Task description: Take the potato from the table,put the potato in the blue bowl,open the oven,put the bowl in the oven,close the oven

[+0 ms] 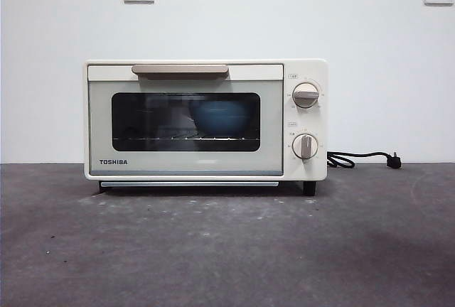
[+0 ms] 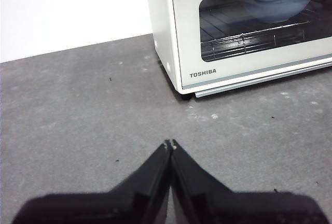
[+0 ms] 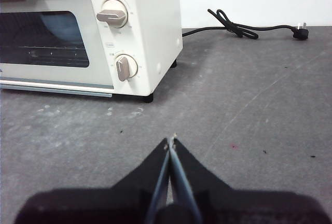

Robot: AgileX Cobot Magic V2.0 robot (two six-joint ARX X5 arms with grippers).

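- The oven (image 1: 206,119) stands door-closed on my dark grey bench (image 1: 227,250); the blue bowl (image 1: 219,118) sits inside on its rack.
- Its black cord (image 1: 359,158) trails beside it.
- My left claw (image 2: 169,143) and right claw (image 3: 170,140) are clenched, empty, above bare bench.

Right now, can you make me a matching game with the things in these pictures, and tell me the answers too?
Things:
1. blue bowl
2. oven door
3. black cord
4. left gripper

Places or states:
A. lying on the table beside the oven, unplugged
B. shut, low over bare table in front of the oven
C. on the rack behind the glass
D. closed, handle at the top

Pairs: 1-C, 2-D, 3-A, 4-B
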